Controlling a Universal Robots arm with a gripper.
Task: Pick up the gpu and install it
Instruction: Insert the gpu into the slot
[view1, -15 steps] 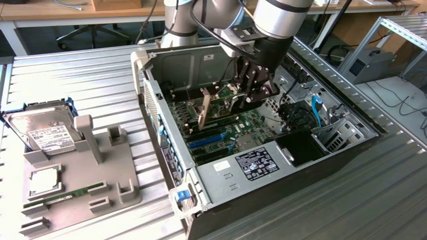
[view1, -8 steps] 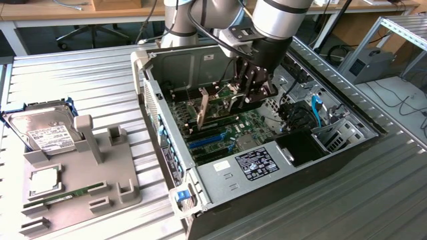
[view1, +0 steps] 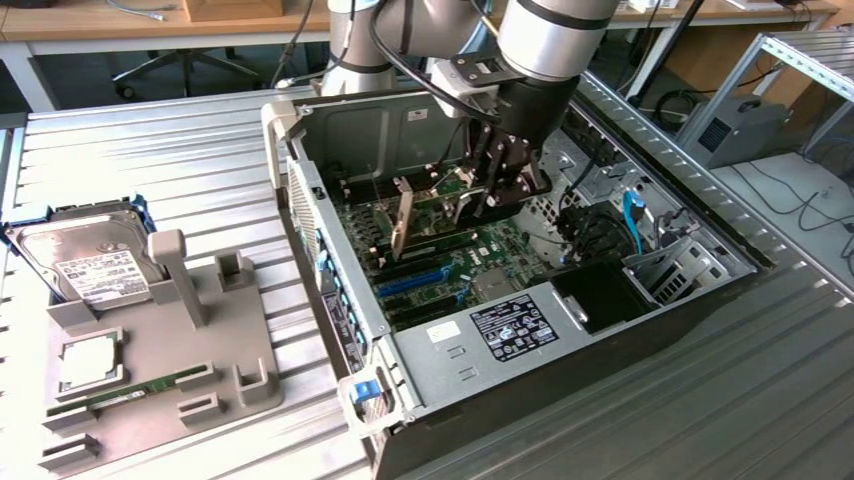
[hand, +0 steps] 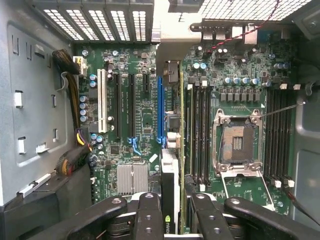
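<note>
The fingers (hand: 150, 215) clamp the gpu (hand: 170, 170) edge-on above the motherboard (hand: 135, 110) slots

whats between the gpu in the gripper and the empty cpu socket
A bank of long black memory slots lies between the gpu and the cpu socket, seen in the wrist view.

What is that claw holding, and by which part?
The gripper holds the graphics card by the long edge farthest from the motherboard.
</note>
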